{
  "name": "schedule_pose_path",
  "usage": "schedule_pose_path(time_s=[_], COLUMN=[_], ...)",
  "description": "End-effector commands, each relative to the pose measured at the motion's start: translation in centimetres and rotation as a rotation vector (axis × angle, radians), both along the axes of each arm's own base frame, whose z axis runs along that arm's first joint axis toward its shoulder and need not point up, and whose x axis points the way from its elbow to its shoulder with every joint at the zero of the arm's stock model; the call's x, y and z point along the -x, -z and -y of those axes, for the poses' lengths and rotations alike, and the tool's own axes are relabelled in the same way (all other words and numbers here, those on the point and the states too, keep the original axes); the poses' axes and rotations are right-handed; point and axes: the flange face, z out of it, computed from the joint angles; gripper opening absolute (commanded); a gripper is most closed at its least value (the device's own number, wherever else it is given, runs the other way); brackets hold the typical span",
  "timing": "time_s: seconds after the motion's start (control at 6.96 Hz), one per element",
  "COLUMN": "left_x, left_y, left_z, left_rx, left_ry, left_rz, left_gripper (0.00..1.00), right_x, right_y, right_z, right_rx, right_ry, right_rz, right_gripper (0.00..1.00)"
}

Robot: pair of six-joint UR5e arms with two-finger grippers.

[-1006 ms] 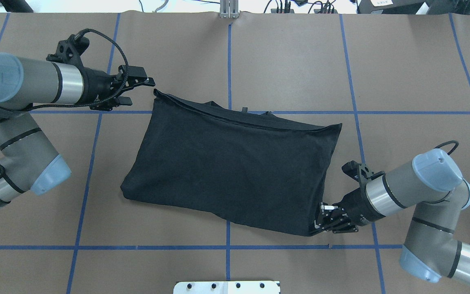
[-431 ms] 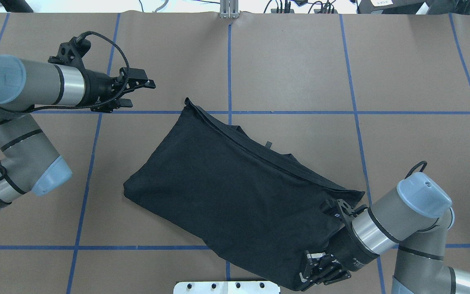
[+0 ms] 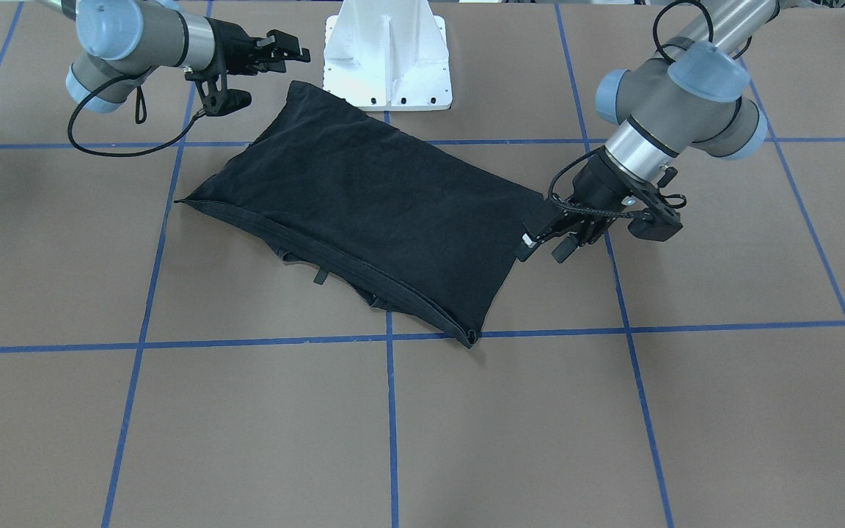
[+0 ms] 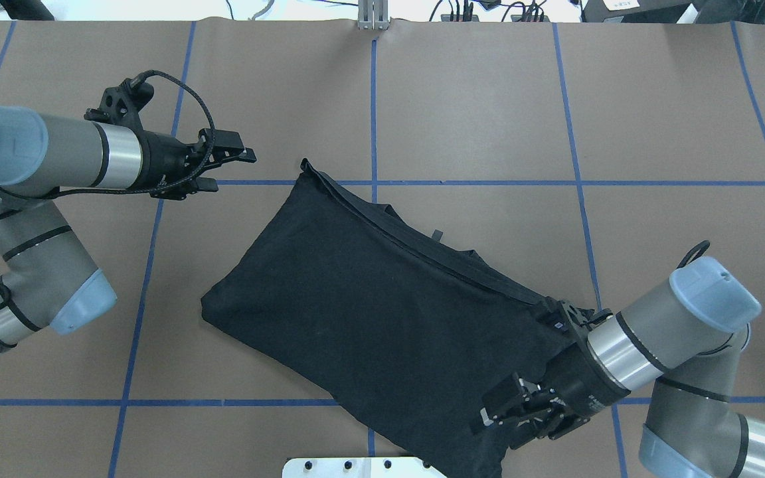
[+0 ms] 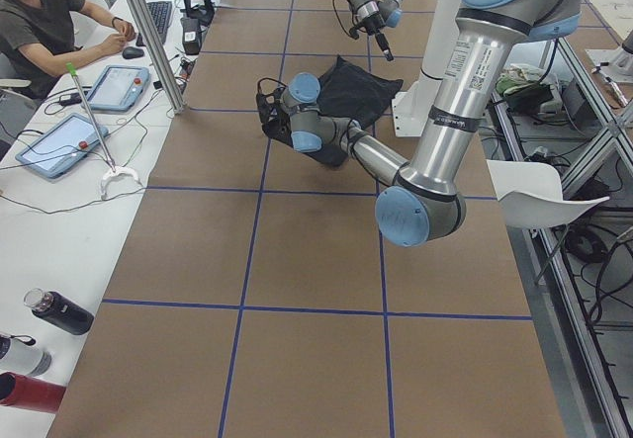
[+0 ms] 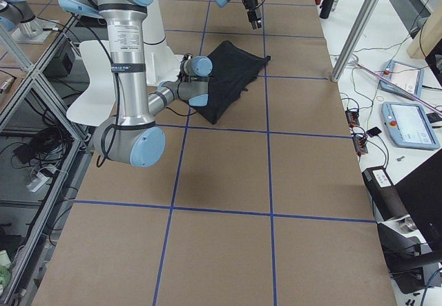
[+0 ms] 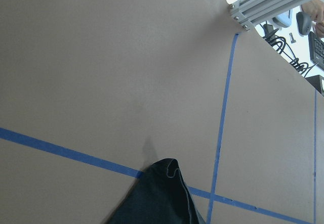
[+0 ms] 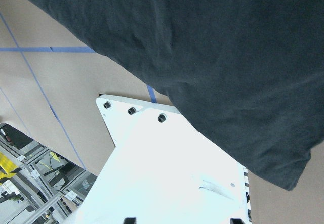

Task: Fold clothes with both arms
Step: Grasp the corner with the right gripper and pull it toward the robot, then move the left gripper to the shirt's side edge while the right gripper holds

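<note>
One black T-shirt (image 4: 382, 312) lies folded on the taped table (image 4: 655, 133), one corner draped over the single white base plate (image 4: 329, 466). My right claw (image 4: 499, 415) hangs spread and empty above that corner. My left claw (image 4: 233, 171) gapes empty, well away from the plate.

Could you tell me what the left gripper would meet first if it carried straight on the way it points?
Probably the black T-shirt, at its far corner, which lies just ahead of the left gripper. Its height is unclear, so it could touch the table first.
</note>
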Motion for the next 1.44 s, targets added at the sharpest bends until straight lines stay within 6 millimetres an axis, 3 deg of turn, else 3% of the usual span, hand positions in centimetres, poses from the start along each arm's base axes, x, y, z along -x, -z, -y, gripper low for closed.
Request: schedule_pose_path(time_s=[0.0,0.29,0.57,1.29], left_x=[-0.7,-0.4,0.0,-2.8], left_y=[-4.0,-7.1,-9.0,-9.3], left_z=[-2.4,-6.8,-8.9,-11.8], left_rx=[0.054,0.114,0.134,0.164], left_ry=[-0.032,-0.073,-0.099,-0.161], left_rz=[0.043,0.069,0.095,0.096], left_gripper=[1.0,1.0,1.0,1.0], right_x=[-3.2,-4.2,-4.3,-4.6], right_y=[0.2,0.2,0.3,0.6], right_z=[4.8,6.5,7.1,7.9], right_rx=[-0.015,-0.015,-0.017,-0.02], right_ry=[-0.129,-0.204,-0.263,-0.286], right_rz=[0.022,0.019,0.023,0.028], right_gripper=[1.0,1.0,1.0,1.0])
